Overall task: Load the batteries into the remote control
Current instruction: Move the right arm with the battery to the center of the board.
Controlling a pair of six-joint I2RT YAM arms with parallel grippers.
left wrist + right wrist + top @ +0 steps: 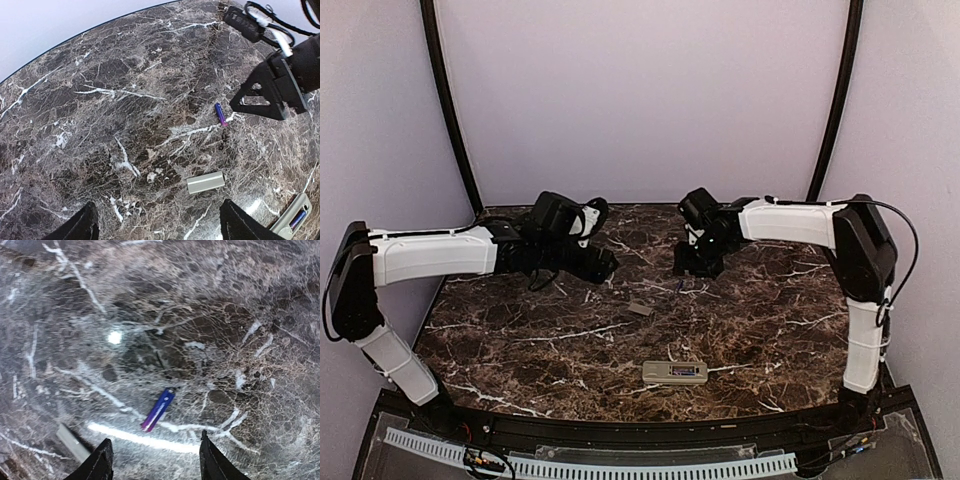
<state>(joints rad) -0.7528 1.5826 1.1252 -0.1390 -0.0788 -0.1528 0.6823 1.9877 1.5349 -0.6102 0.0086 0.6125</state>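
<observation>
Your left gripper (157,210) and right gripper (155,437) hang spread and empty, the loose battery (158,410) on the table (520,340) near the right one, well apart from the remote (675,372): likely light, slick, roll-prone, so pinch it mid-length.

Soft, even light fills the overhead view, with the pale walls bright and shadows barely showing on the polished dark marble desk (520,330). The left wrist picture is crisp at centre. The desk's far edge bows there with wide-angle distortion, and the left claw (157,227) sits in dark silhouette along the bottom. The right wrist view is contrasty and motion-blurred toward the left. A round glare spot and a bright streak reflect off the stone, and the battery (158,410) looks soft-edged.
</observation>
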